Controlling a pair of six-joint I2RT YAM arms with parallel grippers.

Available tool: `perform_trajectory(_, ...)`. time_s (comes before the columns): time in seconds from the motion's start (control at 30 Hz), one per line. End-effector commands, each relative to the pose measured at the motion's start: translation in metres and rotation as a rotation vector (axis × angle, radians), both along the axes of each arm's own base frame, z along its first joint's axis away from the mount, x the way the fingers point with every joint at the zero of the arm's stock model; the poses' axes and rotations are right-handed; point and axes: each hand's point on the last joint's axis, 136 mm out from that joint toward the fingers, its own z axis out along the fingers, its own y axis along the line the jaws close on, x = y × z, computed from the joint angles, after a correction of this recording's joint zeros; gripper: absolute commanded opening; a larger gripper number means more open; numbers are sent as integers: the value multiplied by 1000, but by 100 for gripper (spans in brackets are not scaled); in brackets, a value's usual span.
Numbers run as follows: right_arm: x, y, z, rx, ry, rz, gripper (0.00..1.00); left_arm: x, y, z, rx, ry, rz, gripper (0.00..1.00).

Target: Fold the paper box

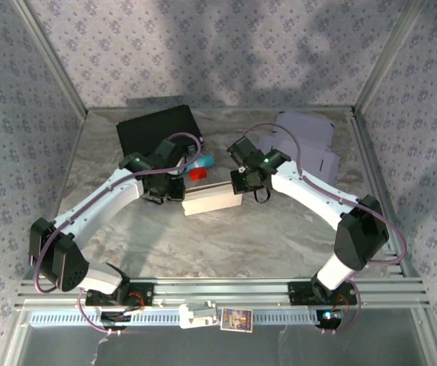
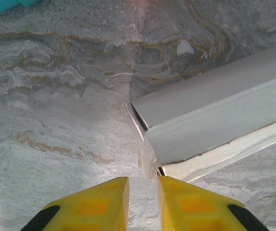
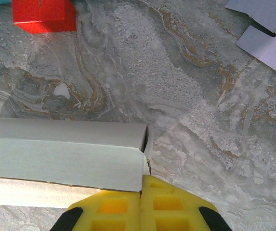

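Gripping paper box [image 3: 65, 161] edge, right hand [image 3: 141, 182] clenched, left hand [image 2: 141, 182] released beside opposite end

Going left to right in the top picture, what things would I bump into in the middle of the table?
left gripper → box → right gripper → purple card

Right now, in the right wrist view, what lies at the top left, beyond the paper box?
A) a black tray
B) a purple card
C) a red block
C: the red block sits top left, past the paper box; the purple card is top right.
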Motion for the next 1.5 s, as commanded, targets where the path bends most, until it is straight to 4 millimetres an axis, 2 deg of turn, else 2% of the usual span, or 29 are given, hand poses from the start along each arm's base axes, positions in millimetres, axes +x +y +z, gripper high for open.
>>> perform_trajectory(0.0, -14, -6, -18, -38, 92, -3, 0, 7, -8, 6, -26, -22, -24, 23)
perform_trajectory(0.4, -14, -5, -18, -35, 91, -2, 0, 13, -11, 4, -9, -23, -42, 17)
perform_trajectory(0.83, -13, -7, -17, -39, 88, -5, 0, 12, -11, 8, -7, -18, -28, 5)
perform_trajectory(1.03, -13, -7, -16, -47, 86, -20, 0, 4, -16, 13, -41, 57, 16, 1)
perform_trajectory(1.23, -14, -3, -18, -35, 97, -31, 0, -3, -24, 9, -140, 144, 94, 0)
perform_trajectory(1.47, -14, 3, -18, -51, 88, -21, 0, -8, -24, 6, -161, 212, 113, 0)
